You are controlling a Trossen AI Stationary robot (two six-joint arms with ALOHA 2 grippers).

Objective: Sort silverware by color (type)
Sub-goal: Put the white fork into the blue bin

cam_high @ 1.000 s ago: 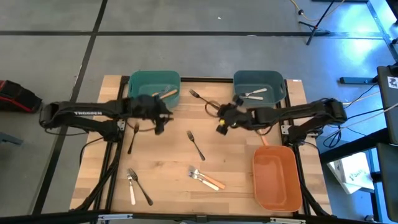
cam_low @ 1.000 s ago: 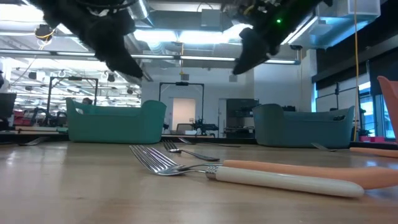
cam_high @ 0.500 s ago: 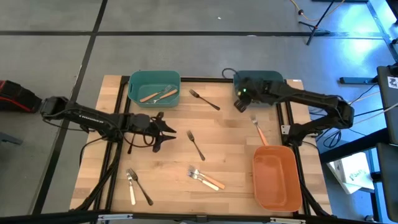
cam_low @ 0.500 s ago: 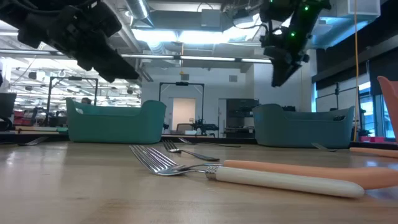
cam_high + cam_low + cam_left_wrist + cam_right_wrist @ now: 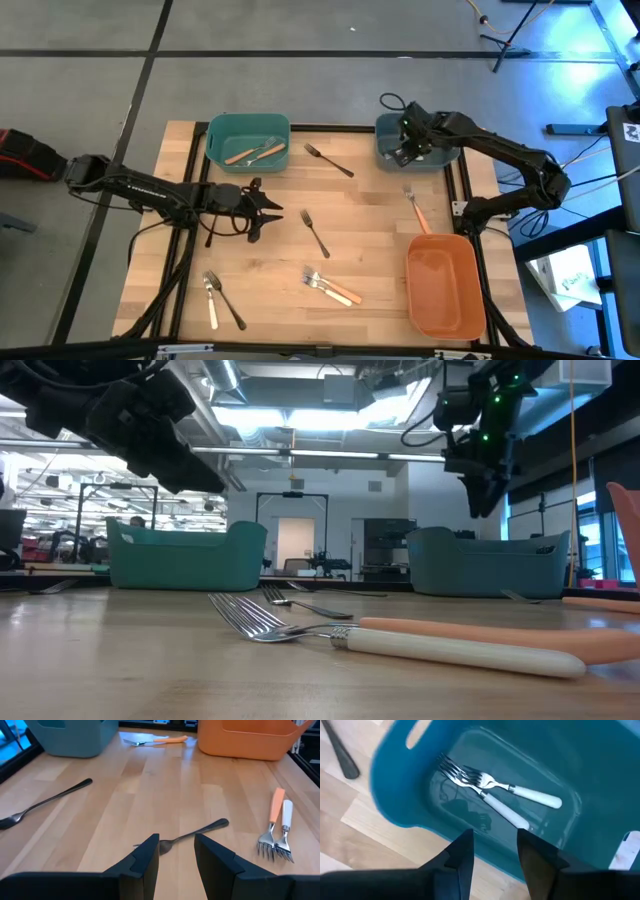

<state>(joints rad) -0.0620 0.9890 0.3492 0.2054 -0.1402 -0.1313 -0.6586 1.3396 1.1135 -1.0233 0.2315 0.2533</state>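
My left gripper hovers open and low over the left middle of the table, pointing at a dark metal fork lying flat just ahead of it. My right gripper hangs open and empty above the blue bin, which holds two cream-handled forks. The green bin holds orange-handled forks. More silverware lies flat on the wood: a dark fork, an orange-handled one, an orange and cream pair, and two more.
An orange bin stands at the near right corner. Bare wood lies between the middle fork and the orange bin. In the low view the fork pair lies close in front, with both arms above.
My right gripper has swung from the table's middle toward the far right, tipping downward, and now hangs over the blue bin. My left gripper dropped away from the green bin toward the near edge and lower, then held still. The orange-handled fork by the orange bin came into view.
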